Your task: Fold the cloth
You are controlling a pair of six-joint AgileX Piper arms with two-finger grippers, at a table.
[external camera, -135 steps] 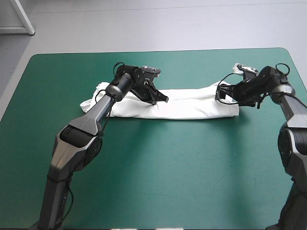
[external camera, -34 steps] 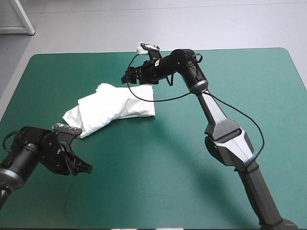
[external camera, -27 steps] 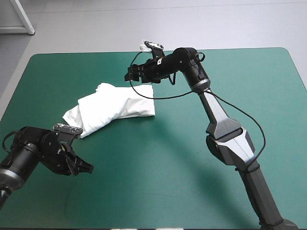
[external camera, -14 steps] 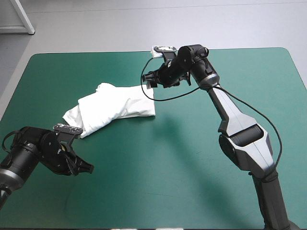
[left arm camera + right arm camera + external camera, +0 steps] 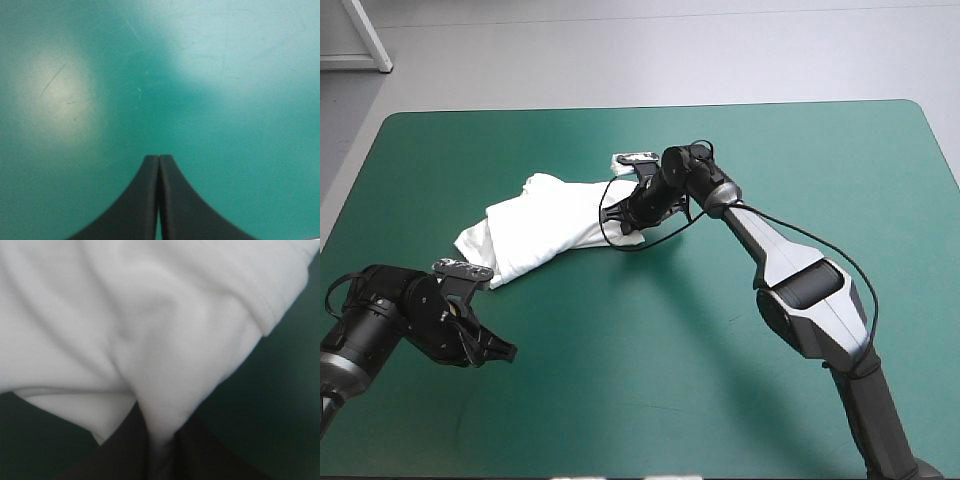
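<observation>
Nearest, at the lower left of the high view: left gripper (image 5: 500,350), low over the table (image 5: 670,400), pressed shut and empty, well apart from the white bundle beyond it. Seen from the left wrist, the same left gripper (image 5: 159,159) forms one pointed arch, black fingers (image 5: 137,205) meeting along a thin seam, nothing between them. Ahead of it lies only bare teal-green table (image 5: 215,75), faintly scratched, with a pale patch of light to one side. Farther in, left of centre in the high view: T-shirt (image 5: 545,225), a folded bundle lying flat, slanting from middle left up toward the centre, its near-left corner just beside the left wrist, its layers loosely stacked with a rounded lump at the upper left end. Enters from the lower right corner and reaches diagonally up to the frame's centre: right arm (image 5: 800,285). At its tip, right gripper (image 5: 623,213), down at the bundle's right end and clamped on it. From the right wrist, that right gripper (image 5: 160,452) is all but closed, a tongue of white T-shirt (image 5: 150,315) pinched between the black fingers (image 5: 120,450) and rising ahead in soft folds. Off to one side of the gripper runs a stitched hem (image 5: 265,315), with dark teal-green table (image 5: 285,405) past it and again on the other side. Farthest, along the upper part of the high view: bare table up to its far edge.
</observation>
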